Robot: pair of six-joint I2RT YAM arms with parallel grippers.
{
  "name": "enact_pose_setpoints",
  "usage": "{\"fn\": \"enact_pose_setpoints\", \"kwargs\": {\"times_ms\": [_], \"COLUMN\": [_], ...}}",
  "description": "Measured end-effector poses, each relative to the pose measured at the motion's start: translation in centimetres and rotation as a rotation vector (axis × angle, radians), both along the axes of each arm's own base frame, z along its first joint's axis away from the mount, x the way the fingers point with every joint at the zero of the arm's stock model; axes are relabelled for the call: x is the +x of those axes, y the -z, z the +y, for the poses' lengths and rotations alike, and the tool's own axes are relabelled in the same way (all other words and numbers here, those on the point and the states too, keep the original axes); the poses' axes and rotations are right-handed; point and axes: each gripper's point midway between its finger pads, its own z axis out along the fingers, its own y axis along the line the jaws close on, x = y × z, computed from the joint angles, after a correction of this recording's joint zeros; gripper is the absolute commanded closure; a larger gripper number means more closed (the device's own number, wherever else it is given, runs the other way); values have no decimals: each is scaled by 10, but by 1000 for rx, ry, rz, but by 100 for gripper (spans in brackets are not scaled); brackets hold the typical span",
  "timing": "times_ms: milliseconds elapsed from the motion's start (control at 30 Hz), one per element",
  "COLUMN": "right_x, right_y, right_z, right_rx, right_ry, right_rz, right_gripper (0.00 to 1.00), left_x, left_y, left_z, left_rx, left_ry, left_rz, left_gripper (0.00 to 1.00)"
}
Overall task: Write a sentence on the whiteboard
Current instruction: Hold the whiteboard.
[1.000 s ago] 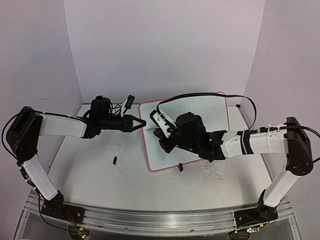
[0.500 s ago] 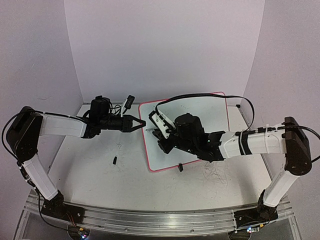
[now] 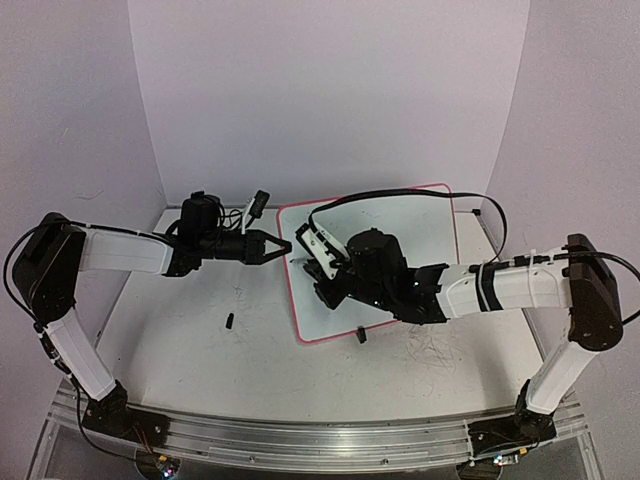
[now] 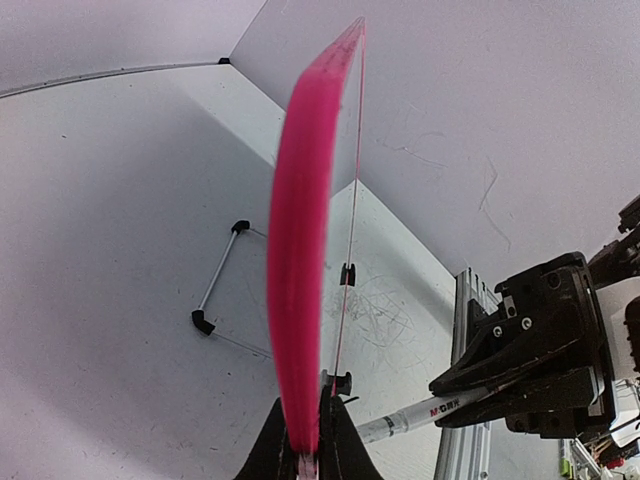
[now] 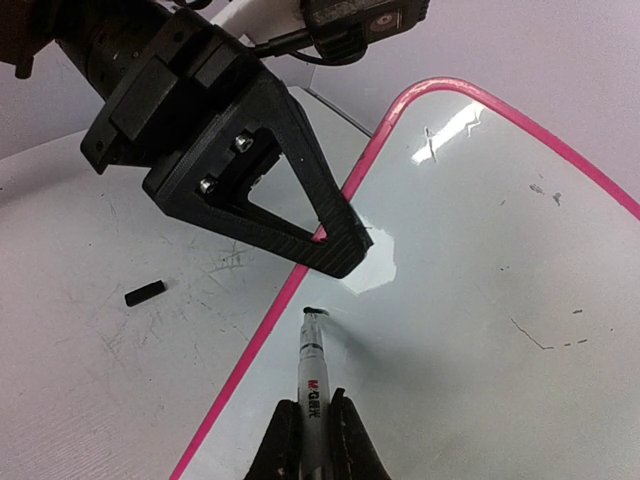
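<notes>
The large flat white whiteboard [image 3: 425, 225], with rounded corners and a thin pink rim, lies on the far half of the desk, right of centre, its far right corner close to the desk's far right corner. The left tool [image 3: 284, 245] is clamped on its left rim. The right tool [image 5: 311, 432] is closed around a white-barrelled marker pen [image 5: 312, 365], tip just inside that rim. The scuffed grey-white desk [image 3: 200, 350] bears faint scribbles and a small black cap [image 3: 229, 321] toward its left edge. Plain pale lilac walls [image 3: 330, 90] enclose the far and side edges.
</notes>
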Motion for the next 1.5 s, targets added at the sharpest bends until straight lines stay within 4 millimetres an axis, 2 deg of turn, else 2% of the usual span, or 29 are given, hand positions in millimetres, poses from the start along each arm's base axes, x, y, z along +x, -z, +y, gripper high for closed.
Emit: {"fn": "enact_pose_setpoints", "kwargs": {"times_ms": [400,1133,1267,1400,1500], "right_x": [-4,-23,-25,-26,-24], "right_y": [1,25,20,-1,-9], "right_z": [2,2,1,-3,-4], "right_rx": [2,-38,-23,22,45], "right_ry": [5,-16,-18,-12,0], "right_rz": [3,47,49,30,16], "right_gripper": [100,100,100,100,100], "left_x": [0,0,-1,-1,-1], "left_y": [0,-1,-2,-2,-2], "left_z": [0,0,-1,-1,-1], "left_rx": [-1,-5,-5,-6,-7], "left_ry": [3,5,5,9,11], "left_rz": [-1,-5,-6,-6,-5], "left_gripper": [92,92,92,92,92]}}
